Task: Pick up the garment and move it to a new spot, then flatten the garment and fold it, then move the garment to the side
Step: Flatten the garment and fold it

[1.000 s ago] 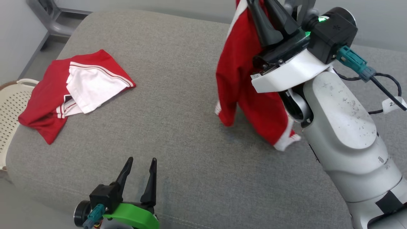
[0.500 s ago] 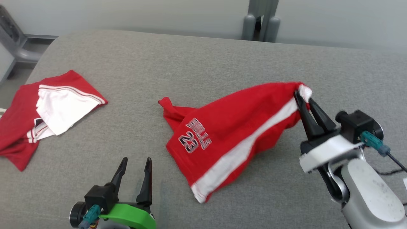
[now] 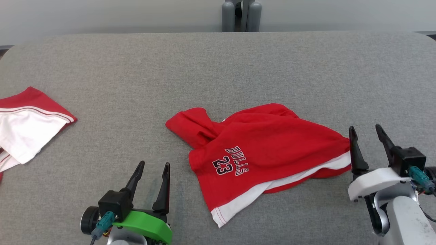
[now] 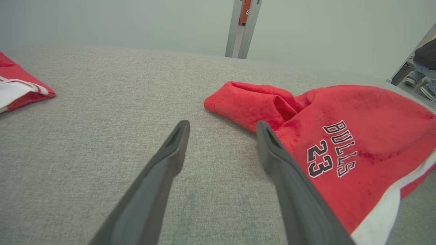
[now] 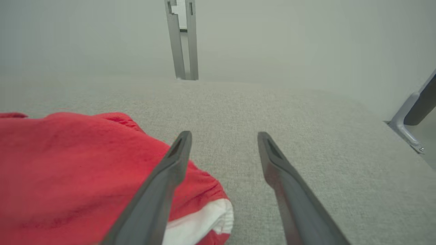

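The garment lies on the pad before me, near its middle, between my left gripper and my right gripper, whose inner finger stands just beside its right edge. A second garment lies well apart at the pad's left edge. A post stands behind the far edge.

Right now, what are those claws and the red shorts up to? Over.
Left claw open, empty. Right claw open, empty, beside red shorts. Shorts crumpled on grey cushion, not yet flattened. Second red-and-white garment far left, apart.
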Motion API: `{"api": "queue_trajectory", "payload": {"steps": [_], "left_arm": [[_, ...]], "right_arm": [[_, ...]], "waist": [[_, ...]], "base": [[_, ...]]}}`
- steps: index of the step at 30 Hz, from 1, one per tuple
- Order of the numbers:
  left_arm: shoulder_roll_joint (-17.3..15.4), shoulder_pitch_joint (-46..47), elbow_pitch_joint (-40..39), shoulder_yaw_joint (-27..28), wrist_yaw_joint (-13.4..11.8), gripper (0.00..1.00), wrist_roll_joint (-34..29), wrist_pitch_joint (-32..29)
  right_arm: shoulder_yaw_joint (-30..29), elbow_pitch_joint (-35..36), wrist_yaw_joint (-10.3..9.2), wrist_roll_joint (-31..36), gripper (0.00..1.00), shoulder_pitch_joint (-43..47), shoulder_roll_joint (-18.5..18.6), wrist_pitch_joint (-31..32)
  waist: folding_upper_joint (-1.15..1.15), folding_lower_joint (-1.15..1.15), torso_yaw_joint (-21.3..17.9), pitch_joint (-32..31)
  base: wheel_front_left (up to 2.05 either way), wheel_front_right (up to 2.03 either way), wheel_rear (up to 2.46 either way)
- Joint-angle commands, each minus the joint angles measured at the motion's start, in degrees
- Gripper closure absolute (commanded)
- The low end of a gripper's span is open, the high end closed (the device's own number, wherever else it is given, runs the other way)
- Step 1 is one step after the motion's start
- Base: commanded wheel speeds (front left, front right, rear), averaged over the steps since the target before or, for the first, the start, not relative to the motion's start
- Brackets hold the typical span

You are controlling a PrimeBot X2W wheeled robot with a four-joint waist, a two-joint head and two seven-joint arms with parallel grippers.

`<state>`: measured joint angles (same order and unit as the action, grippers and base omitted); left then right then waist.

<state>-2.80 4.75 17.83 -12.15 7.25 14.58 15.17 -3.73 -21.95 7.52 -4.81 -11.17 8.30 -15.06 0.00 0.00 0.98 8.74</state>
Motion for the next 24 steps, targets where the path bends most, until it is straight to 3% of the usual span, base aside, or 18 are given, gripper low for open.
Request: {"api": "queue_trajectory", "payload": {"steps": [1,7,16,24], "left_arm": [[-0.2,0.0,-0.1,-0.1,0.2,0.0,0.4,0.0],[-0.2,-1.3,0.6,-3.6,0.3,0.0,1.2,0.0],[-1.6,-1.6,7.9,-18.9,0.3,0.0,6.9,0.0],[-3.5,1.5,12.3,-28.0,0.3,0.0,16.3,0.0]], "right_arm": [[-0.5,2.4,-0.05,1.3,0.0,-0.5,-0.8,-0.2],[-0.6,9.8,-0.06,2.9,0.0,1.4,-3.7,-0.2],[1.3,9.7,-0.06,3.0,0.0,2.5,-4.7,-0.2],[0.9,9.4,-0.06,3.4,0.0,2.1,-4.7,-0.2]], "waist": [[0.0,0.0,-0.3,-0.4],[0.0,0.0,-0.6,-1.4],[0.0,0.0,-1.0,-1.5],[0.0,0.0,-1.0,-1.2]], "base": [[0.0,0.0,0.0],[0.0,0.0,0.0],[0.0,0.0,0.0],[0.0,0.0,0.0]]}}
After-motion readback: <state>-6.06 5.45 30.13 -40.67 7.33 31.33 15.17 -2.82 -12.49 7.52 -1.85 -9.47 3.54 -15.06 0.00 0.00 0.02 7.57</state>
